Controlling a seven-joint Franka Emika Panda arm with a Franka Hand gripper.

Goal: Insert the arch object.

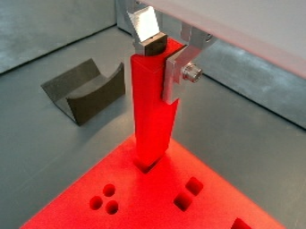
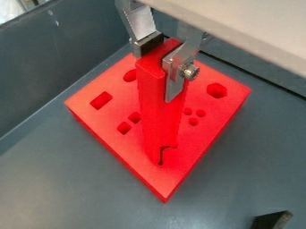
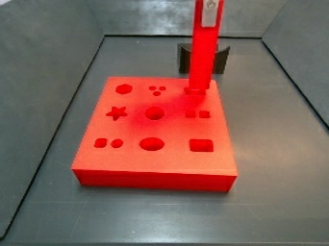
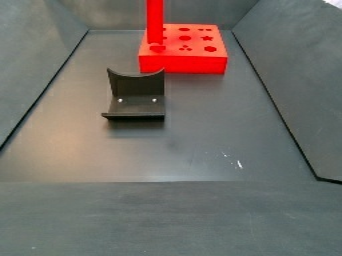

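The arch object (image 1: pixel 153 116) is a long, slim, bright red bar standing upright. It shows in both wrist views (image 2: pixel 152 107) and both side views (image 3: pixel 202 58) (image 4: pixel 154 25). My gripper (image 1: pixel 165 61) is shut on its top end, one silver finger on each side (image 2: pixel 160 61). The bar's lower end is just above a slot near a corner of the flat red board (image 2: pixel 107 125) with shaped holes (image 3: pixel 141 159). In a side view the gripper (image 3: pixel 206 8) is mostly cut off at the frame's edge.
A short dark grey block (image 4: pixel 134 95) with a curved dip stands on the dark floor apart from the board (image 4: pixel 201 58), also in a wrist view (image 1: pixel 86 89) and behind the bar (image 3: pixel 221 60). Sloped grey bin walls (image 3: pixel 52 115) enclose the floor.
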